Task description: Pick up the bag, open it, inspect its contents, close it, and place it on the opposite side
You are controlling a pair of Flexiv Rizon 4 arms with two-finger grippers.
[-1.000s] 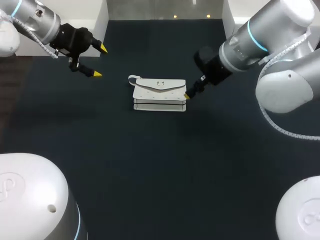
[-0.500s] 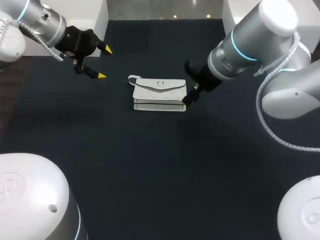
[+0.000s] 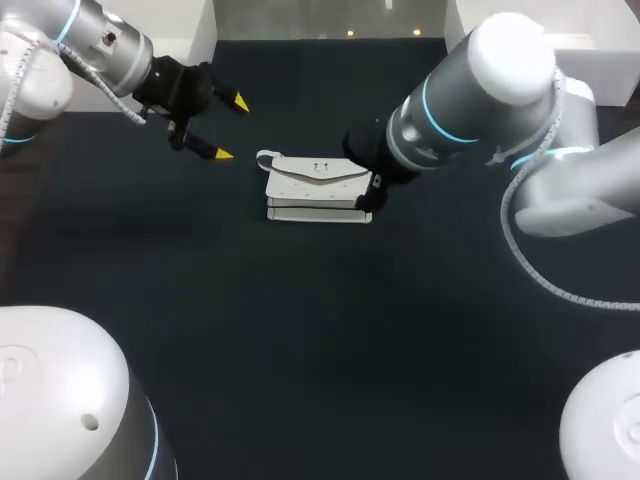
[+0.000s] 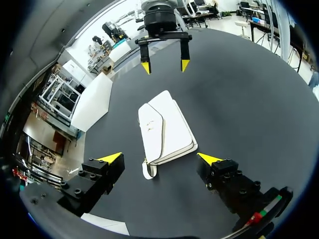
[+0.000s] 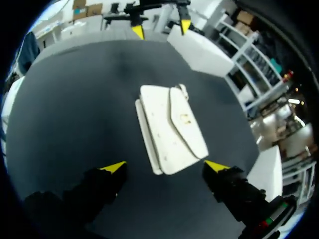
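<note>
White bag (image 3: 318, 188), flap shut, lies flat in the middle of the dark worktop (image 3: 300, 330). The right gripper (image 5: 164, 166) hovers at one end, fingers spread wide. The left gripper (image 3: 231, 128) hangs near the strap end, clear of it, equally wide.

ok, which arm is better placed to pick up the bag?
Right, probably. The right pincer is open, and its tips flank the near end of the bag without touching it. The left pincer, also open, stands clear of the bag's other end.
</note>
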